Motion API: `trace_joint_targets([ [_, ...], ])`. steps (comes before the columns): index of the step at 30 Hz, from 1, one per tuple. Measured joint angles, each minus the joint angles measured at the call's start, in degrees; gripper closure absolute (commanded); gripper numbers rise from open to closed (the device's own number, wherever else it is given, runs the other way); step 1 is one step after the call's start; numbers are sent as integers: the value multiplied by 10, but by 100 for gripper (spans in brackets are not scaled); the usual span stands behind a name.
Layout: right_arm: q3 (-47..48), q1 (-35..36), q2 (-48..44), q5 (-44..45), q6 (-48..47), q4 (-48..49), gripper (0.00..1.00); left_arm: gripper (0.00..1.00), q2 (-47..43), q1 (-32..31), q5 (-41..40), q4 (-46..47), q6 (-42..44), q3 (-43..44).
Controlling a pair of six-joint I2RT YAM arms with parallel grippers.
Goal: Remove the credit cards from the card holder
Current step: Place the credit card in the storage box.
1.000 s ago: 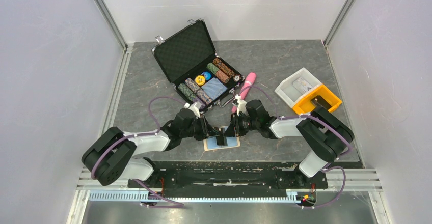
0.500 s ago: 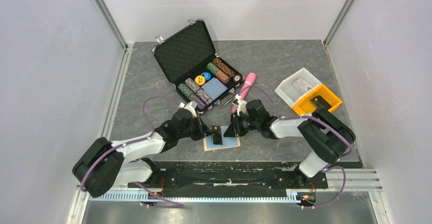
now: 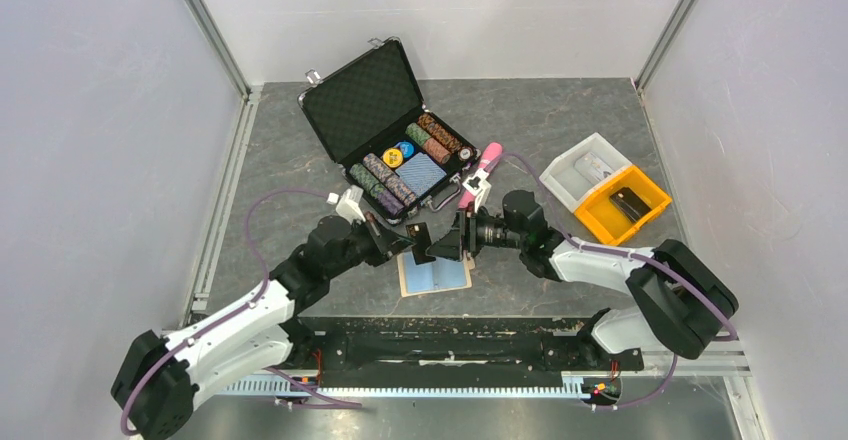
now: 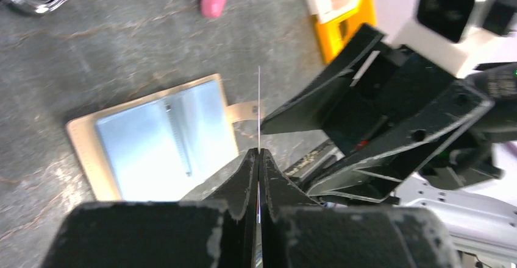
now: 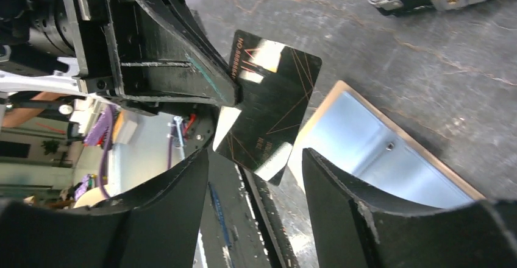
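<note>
Tool (image 4: 258, 154) pinching card (image 5: 271, 109), holder lying open

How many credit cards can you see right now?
1. A dark card is pinched in the left gripper, lifted up. The tan card holder lies open, light blue inside. More may be hidden in it.

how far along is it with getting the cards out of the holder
One dark card is out, clear of the card holder. The left end effector pinches it in the air, the right end effector open beside it. Left: no card that shows in the holder.
</note>
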Motion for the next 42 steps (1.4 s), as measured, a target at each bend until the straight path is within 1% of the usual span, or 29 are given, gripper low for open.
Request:
trace_joint_targets([
  [2,-6,0,-1,-11,22,29,36,98,-20,0,4,12,-1,0],
  [3,-8,0,-1,-17,45,50,34,98,-54,0,10,36,-2,-2],
  [5,-8,0,-1,-17,52,55,33,98,-60,0,10,44,-2,-4],
  [7,-8,0,-1,-17,60,59,34,98,-73,0,10,61,-2,-14],
  [8,-8,0,-1,-17,64,62,36,98,-77,0,10,68,-2,-19],
  [9,-8,0,-1,-19,69,68,41,98,-79,0,11,75,-2,-25],
  [10,-8,0,0,-23,72,73,50,97,-79,0,12,83,-3,-30],
  [11,-9,0,0,-26,76,79,62,95,-79,0,13,88,-3,-33],
  [13,-9,0,1,-31,83,93,81,87,-77,0,15,97,-5,-37],
  [14,-9,0,2,-36,88,101,89,84,-76,0,15,101,-6,-37],
  [16,-10,-4,4,-44,96,113,99,76,-75,1,15,108,-7,-37],
  [19,-16,-19,6,-73,107,137,100,56,-75,2,14,103,-5,-37],
  [23,-26,-48,6,-106,107,152,100,39,-89,2,14,77,4,-36],
  [25,-27,-61,6,-128,99,149,100,33,-97,2,14,52,15,-32],
  [28,-27,-64,6,-166,87,142,100,30,-98,2,16,4,39,-10],
  [33,-27,-63,6,-217,53,111,100,29,-76,2,38,-76,97,57],
  [39,-26,-57,-2,-247,-9,34,100,29,-49,5,70,-134,148,120],
  [42,-16,-42,-12,-254,-53,-21,100,33,-27,9,101,-148,162,133],
])
